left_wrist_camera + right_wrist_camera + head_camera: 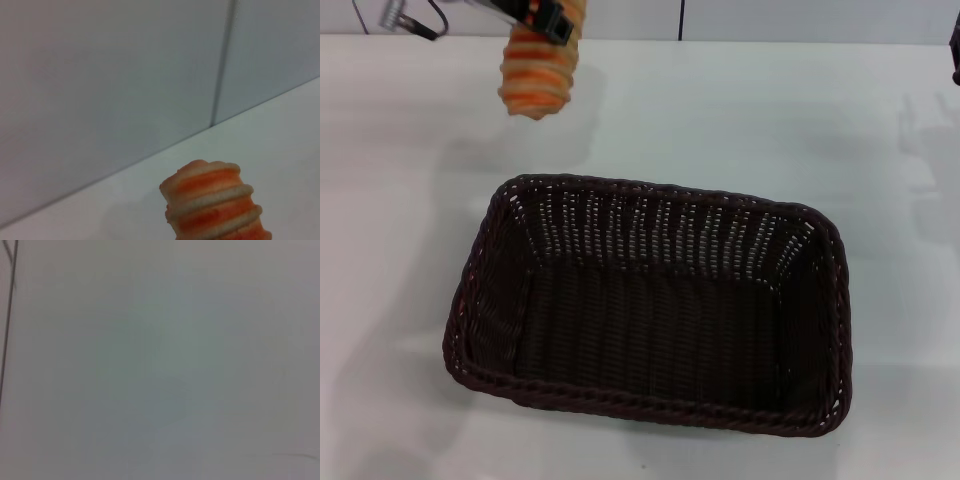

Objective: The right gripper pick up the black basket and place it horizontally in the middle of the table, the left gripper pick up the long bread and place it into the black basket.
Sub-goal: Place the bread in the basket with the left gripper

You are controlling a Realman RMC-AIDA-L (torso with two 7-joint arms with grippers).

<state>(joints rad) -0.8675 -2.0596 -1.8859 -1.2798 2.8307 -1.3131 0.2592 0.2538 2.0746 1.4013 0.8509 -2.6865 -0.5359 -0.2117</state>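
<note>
Here the black basket [645,305] already lies lengthwise mid-table [720,110], empty; the transfer step is in hand. The left gripper [548,18], clamped on the long bread [538,65], holds it aloft beyond the basket's far-left corner. Next, judged: carry it over the opening, lower, release. Nothing obstructs. The right gripper [955,45] sits at the right edge, its state indeterminable.

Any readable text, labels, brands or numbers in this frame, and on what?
None. The black basket is plain weave, the long bread held by the left gripper shows only stripes, and the table is unmarked. The right gripper barely shows at the head view's edge.
</note>
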